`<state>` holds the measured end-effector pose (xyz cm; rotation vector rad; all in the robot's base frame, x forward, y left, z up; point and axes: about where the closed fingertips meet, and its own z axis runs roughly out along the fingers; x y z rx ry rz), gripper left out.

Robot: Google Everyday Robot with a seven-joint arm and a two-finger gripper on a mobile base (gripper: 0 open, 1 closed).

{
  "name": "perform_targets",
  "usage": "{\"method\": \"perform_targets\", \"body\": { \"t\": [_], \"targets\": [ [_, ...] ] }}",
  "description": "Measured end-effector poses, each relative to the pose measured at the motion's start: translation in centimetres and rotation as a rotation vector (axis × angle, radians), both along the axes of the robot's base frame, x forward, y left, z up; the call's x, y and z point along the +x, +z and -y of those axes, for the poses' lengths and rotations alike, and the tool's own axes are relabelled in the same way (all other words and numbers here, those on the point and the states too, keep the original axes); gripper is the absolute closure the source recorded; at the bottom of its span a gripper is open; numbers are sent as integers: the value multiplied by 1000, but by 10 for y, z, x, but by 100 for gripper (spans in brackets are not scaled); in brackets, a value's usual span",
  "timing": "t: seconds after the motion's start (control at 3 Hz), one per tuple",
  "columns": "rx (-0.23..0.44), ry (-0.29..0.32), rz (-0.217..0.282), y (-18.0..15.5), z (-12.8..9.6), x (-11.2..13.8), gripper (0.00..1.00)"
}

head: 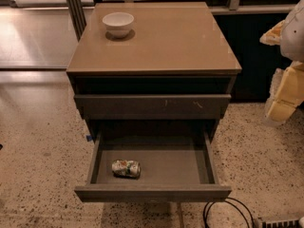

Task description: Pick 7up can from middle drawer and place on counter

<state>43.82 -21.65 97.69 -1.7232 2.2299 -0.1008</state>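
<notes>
The 7up can (126,168) lies on its side on the floor of the open middle drawer (190,167), left of centre and near the drawer's front. The drawer is pulled well out from the dark cabinet. The counter (161,44) is the glossy tan top of the cabinet, above the drawer. My gripper (283,101), white with yellow parts, hangs at the right edge of the view. It is beside the cabinet at about counter height, well away from the can and holding nothing that I can see.
A white bowl (118,23) stands on the counter's far left corner. A shut drawer front with pale scratches (152,106) sits above the open drawer. A black cable (223,212) loops on the speckled floor at bottom right. A dark wall panel stands behind.
</notes>
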Motion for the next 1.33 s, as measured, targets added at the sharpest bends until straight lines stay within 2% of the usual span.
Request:
{"method": "perform_targets", "body": {
  "t": [0.33,0.67,1.0,1.33],
  "targets": [
    [0,0,0,0,0,0,0],
    [47,-16,16,-12,-2,3,0],
    [134,-20,22,-48,-25,10,0],
    [229,6,19,-100,-56,23,0]
  ]
}}
